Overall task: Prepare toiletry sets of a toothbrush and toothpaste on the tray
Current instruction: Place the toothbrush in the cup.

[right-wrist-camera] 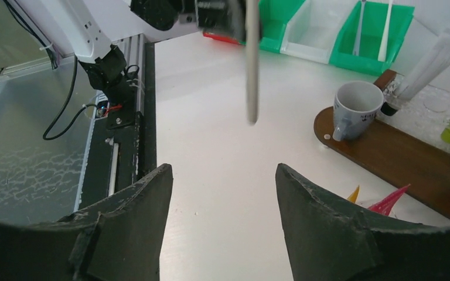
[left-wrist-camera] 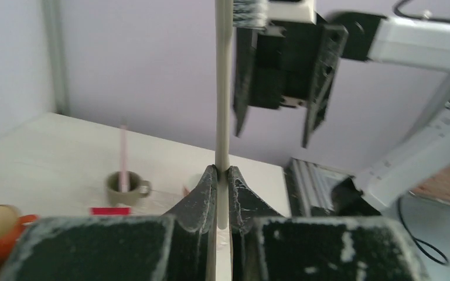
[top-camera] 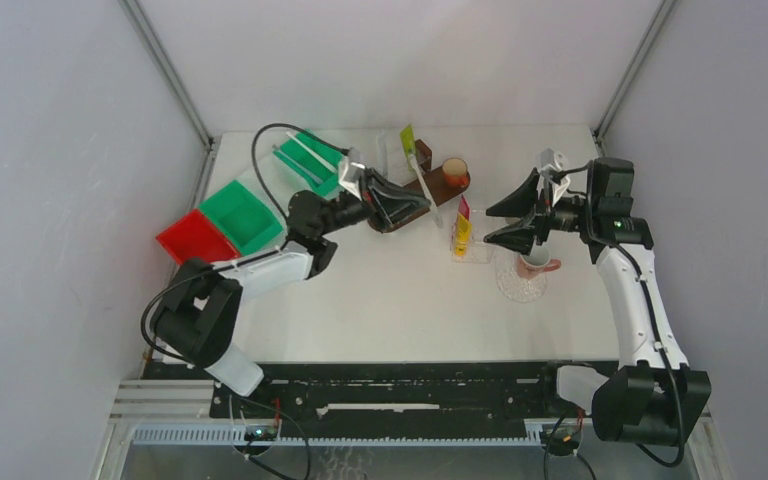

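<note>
Between the closed fingers of the left gripper (left-wrist-camera: 222, 175) stands a long, thin white toothbrush (left-wrist-camera: 223, 105). It is clamped near its handle end, and its bristled head is at the far end, away from the fingers. Seen from above, the toothbrush is held over the brown tray (right-wrist-camera: 398, 155) at the far middle of the bench (top-camera: 380, 310). An orange cup (top-camera: 455, 171) stands on one end of that tray and a grey mug (right-wrist-camera: 356, 102) stands upright on the other.

The right gripper (right-wrist-camera: 222, 175) is spread wide and holds nothing. The toothbrush hangs ahead of its fingers, apart from them and not between them. This gripper hovers over a pink mug (top-camera: 538, 264) set on a clear dish (top-camera: 518, 287). A red and a yellow tube (top-camera: 461, 226) stand between tray and dish. Green bins (top-camera: 310, 165) sit at the far left of the bench.
</note>
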Robot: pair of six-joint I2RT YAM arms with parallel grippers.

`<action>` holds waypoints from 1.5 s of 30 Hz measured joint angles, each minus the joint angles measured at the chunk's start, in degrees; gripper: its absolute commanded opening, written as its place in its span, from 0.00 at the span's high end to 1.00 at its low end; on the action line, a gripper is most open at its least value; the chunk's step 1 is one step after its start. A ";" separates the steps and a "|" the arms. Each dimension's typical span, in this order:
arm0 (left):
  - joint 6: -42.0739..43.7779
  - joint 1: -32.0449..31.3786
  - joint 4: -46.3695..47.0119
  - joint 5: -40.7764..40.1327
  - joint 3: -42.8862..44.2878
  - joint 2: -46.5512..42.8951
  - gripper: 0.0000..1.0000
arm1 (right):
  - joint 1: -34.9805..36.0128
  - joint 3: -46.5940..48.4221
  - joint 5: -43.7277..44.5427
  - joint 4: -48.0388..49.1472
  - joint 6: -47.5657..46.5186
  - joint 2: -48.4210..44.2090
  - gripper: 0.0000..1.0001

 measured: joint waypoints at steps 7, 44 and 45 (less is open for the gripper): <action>8.26 -10.10 -12.96 6.14 1.31 0.79 1.00 | 0.74 0.00 -1.11 -1.20 -1.99 -0.28 0.22; 28.09 -14.56 -36.59 -2.64 5.14 -1.01 0.33 | 10.38 -0.87 4.35 1.62 1.90 3.28 1.00; 28.28 -14.29 -36.09 -3.76 4.17 -2.05 0.30 | 9.05 -0.87 4.59 1.60 2.10 2.86 1.00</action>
